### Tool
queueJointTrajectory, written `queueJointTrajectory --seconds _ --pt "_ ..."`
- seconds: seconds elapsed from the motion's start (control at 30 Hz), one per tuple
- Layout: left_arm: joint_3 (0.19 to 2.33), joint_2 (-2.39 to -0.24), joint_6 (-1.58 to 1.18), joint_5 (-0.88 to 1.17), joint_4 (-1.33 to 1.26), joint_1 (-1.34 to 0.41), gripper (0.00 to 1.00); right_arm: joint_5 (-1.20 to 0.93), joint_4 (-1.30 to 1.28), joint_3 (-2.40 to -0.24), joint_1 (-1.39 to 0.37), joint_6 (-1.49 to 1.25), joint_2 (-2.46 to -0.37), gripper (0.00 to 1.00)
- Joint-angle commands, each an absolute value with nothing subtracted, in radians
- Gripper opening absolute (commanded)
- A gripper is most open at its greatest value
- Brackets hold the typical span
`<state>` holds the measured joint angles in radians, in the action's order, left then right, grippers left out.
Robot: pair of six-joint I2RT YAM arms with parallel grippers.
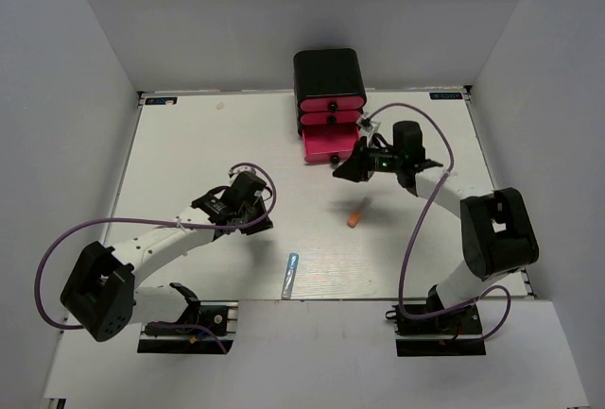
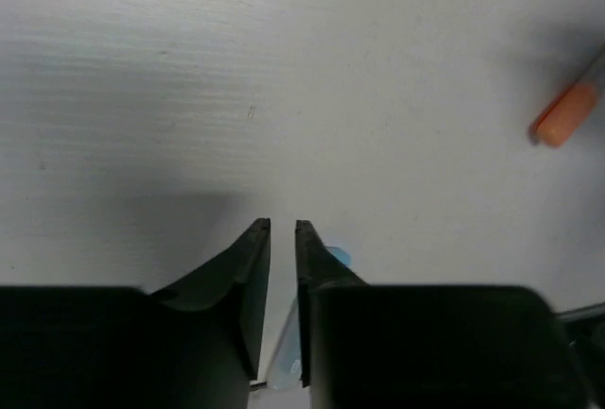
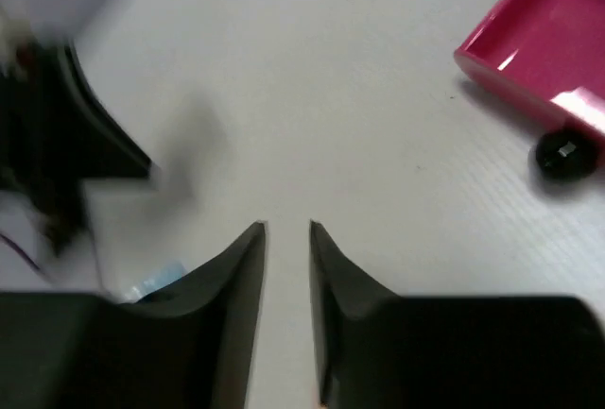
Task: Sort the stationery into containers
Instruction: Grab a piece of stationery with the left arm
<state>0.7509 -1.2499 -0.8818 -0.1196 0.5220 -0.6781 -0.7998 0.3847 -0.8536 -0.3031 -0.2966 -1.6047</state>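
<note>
One stubby orange marker (image 1: 354, 220) lies mid-table, right of my left gripper (image 1: 257, 209) and below my right gripper (image 1: 343, 171). A light blue pen (image 1: 290, 274) lies near the front edge. In the left wrist view the left gripper (image 2: 283, 227) has only a narrow gap between its jaws and nothing in it. The light blue pen (image 2: 338, 258) shows on the table behind its fingers and the orange marker (image 2: 565, 114) lies upper right. The right gripper (image 3: 286, 228) stands slightly open and empty over bare table. The containers are pink drawers in a black cabinet (image 1: 329, 74). The bottom drawer (image 1: 331, 144) is pulled out.
The open drawer (image 3: 534, 50) with its black knob (image 3: 565, 154) is at the upper right of the right wrist view. The left arm shows as a blur at that view's left edge. Purple cables loop over both arms. White walls close in the table.
</note>
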Motion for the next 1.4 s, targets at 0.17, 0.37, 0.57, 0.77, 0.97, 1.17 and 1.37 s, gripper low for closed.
queueJointTrajectory --seconds 0.17,0.37,0.57,0.77,0.97,1.17,1.37 --pt "0.801 -1.298 -0.789 0.060 0.529 -0.712 0.38 -0.884 -0.916 -1.197 -0.279 1.473 -1.629 0.37" --pt "0.905 -1.414 -0.767 0.138 0.669 -0.776 0.69 -0.830 -0.934 -1.140 -0.262 1.660 -1.589 0.54" --pt "0.940 -1.453 -0.819 0.115 0.709 -0.863 0.73 -0.870 -0.882 -1.128 -0.261 1.573 -1.589 0.54" --pt "0.951 -1.494 -0.867 0.058 0.733 -0.934 0.73 -0.861 -0.784 -1.109 -0.255 1.493 -1.559 0.54" --pt "0.971 -1.571 -0.888 0.025 0.756 -0.986 0.73 -0.828 -0.793 -1.109 -0.250 1.542 -1.571 0.55" --pt "1.019 -1.684 -0.897 -0.006 0.775 -1.034 0.65 -0.851 -0.799 -1.118 -0.249 1.534 -1.583 0.55" --pt "1.054 -1.724 -0.907 -0.064 0.822 -1.054 0.39 -0.853 -0.789 -1.100 -0.244 1.528 -1.571 0.55"
